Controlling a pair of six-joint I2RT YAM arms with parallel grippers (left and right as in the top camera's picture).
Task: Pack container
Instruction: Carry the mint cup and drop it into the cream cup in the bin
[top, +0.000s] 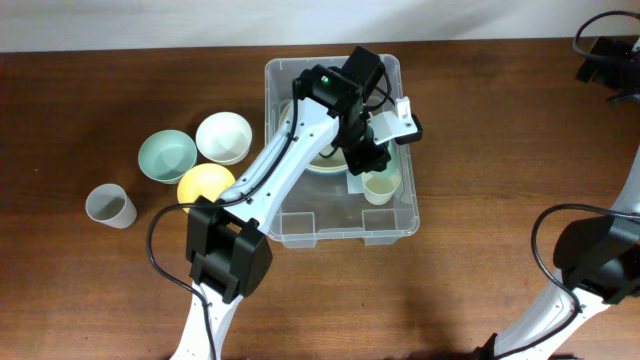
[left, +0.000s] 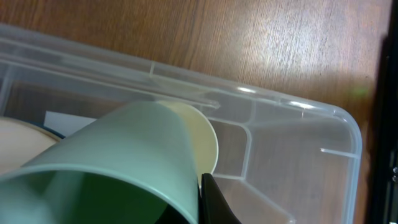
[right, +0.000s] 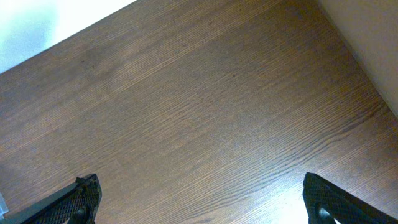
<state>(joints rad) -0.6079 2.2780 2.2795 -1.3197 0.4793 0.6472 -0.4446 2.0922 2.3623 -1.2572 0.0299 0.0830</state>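
The clear container (top: 292, 222) stands mid-table, and its rim and corner show in the left wrist view (left: 298, 112). My left gripper (top: 368, 152) is above it. In the left wrist view the left gripper (left: 202, 210) is shut on the wall of a pale green cup (left: 124, 155), held tilted. One black finger presses the cup's outside; the other finger is hidden. A cream cup (left: 206, 140) sits right behind it and shows in the overhead view (top: 379, 187). A cream bowl (top: 322, 162) lies in the container. My right gripper (right: 199, 199) is open and empty over bare wood.
Left of the container stand a white bowl (top: 223, 136), a green bowl (top: 167, 156), a yellow bowl (top: 203, 182) and a grey cup (top: 110, 205). The right arm (top: 590, 260) stands at the right edge of the table.
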